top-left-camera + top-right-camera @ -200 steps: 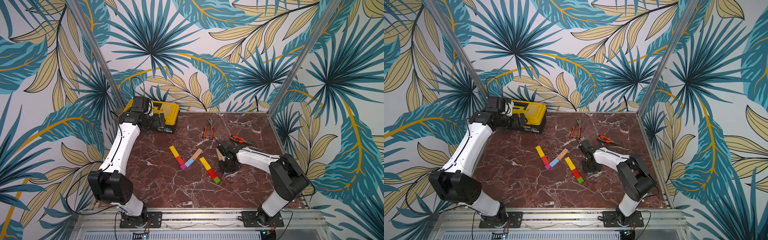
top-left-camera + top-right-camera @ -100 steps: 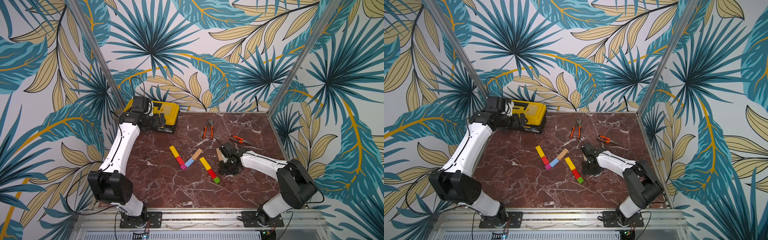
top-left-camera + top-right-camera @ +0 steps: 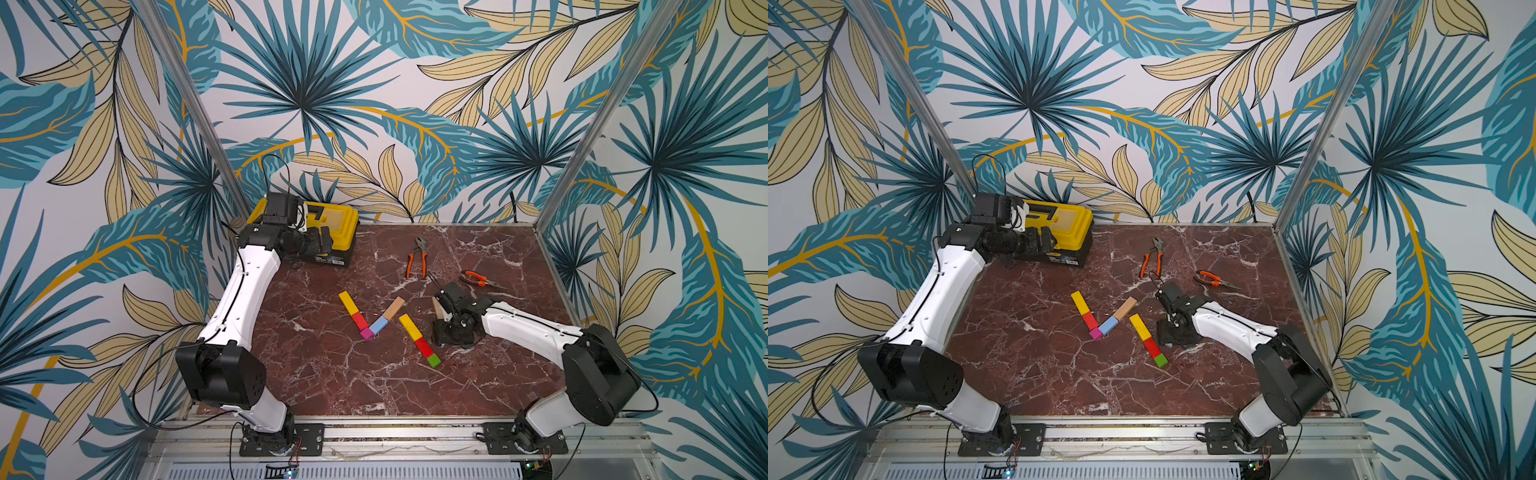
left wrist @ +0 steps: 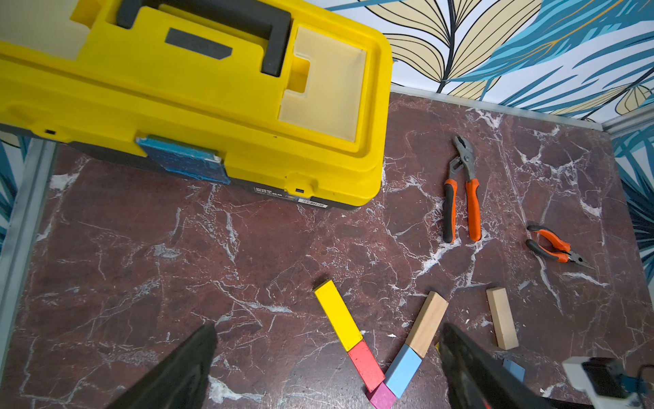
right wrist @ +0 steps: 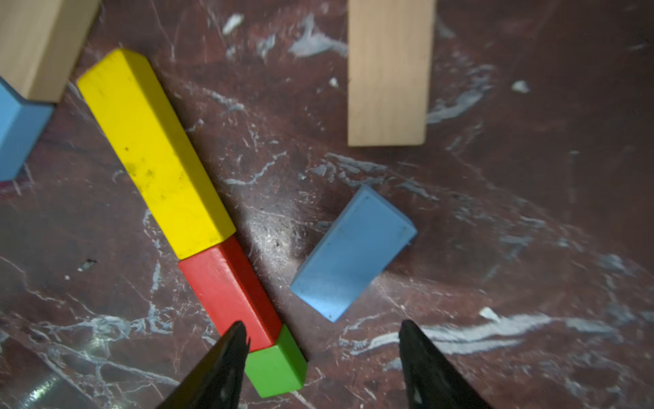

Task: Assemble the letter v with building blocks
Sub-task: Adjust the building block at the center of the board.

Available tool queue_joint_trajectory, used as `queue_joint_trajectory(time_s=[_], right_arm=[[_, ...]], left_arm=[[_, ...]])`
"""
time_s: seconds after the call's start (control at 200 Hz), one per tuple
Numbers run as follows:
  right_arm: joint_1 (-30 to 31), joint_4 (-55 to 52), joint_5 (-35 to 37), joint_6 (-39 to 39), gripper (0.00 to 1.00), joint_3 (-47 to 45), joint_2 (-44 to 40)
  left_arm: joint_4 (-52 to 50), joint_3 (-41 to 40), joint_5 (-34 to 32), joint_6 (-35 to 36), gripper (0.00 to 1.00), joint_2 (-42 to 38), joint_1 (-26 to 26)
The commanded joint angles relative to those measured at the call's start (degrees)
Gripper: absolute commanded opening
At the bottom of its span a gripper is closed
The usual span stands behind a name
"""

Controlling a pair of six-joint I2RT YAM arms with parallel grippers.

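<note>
At far left, the left gripper hangs in front of a yellow toolbox, jaws wide apart, holding nothing. The toolbox is moulded plastic with a dark handle, lid shut.

Mid-table, the letter v lies flat: yellow bar and red block end to end, magenta cube at the point, light-blue block and plain-wood bar up the other arm. All are square-edged wood, touching.

Just right of it is a straight row of second yellow bar, second red block and green cube. The yellow paint is scuffed.

Next come a loose light-blue block lying flat and a loose plain-wood bar, apart from each other. The right gripper hides the blue one in both top views. Its jaws are apart, clamped on nothing — one fingertip sits over the red/green joint, contact unclear.

Behind it lie large pliers and small pliers, both orange-handled.

The table is glossy red-brown marble with white veins. The walls are leaf-print, with aluminium corner posts.
</note>
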Motion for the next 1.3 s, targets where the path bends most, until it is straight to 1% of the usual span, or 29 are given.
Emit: queue_joint_trajectory(time_s=[0.0,0.06,0.125,0.235,0.29,0.376,0.576,0.871,1.052,1.292], right_arm=[[-2.2,-3.4,6.4,3.3,0.77,-2.3,-6.0],[-4.9,-3.3,7.0,4.5,0.81,-3.9,-8.4],[-9.4,-2.5,6.3,5.2,0.84,-5.5,-10.6],[-18.0,-0.1,1.0,4.7,0.87,-7.8,-12.4],[-21.7,0.5,-1.1,3.8,0.87,-8.0,-12.3],[-25.3,0.8,-2.3,2.2,0.88,-7.5,-11.5],[-31.7,2.6,-6.1,0.3,0.88,-7.1,-9.0],[-39.2,3.6,-10.6,-1.9,0.89,-9.1,-8.2],[-40.0,3.5,-10.2,-2.9,0.89,-9.6,-8.5],[-40.2,3.6,-11.0,-3.7,0.90,-9.2,-7.7]], left_arm=[[0.9,0.4,0.7,1.2,0.99,0.2,-4.0],[0.9,1.1,0.5,1.7,0.99,1.1,-7.2],[0.9,2.0,-1.1,2.7,0.99,2.0,-11.5],[0.9,3.4,-5.9,5.4,0.99,4.4,-19.9],[0.8,4.1,-6.5,5.8,0.99,5.8,-23.1],[0.8,5.2,-5.4,6.2,0.98,8.8,-27.5],[0.5,7.8,-6.9,7.1,0.97,16.7,-37.9],[-0.2,12.2,-5.2,6.7,0.82,25.4,-45.9],[-1.0,15.5,-3.0,5.9,0.80,30.4,-49.3],[-1.3,15.7,-0.2,4.1,0.81,35.0,-50.3]])
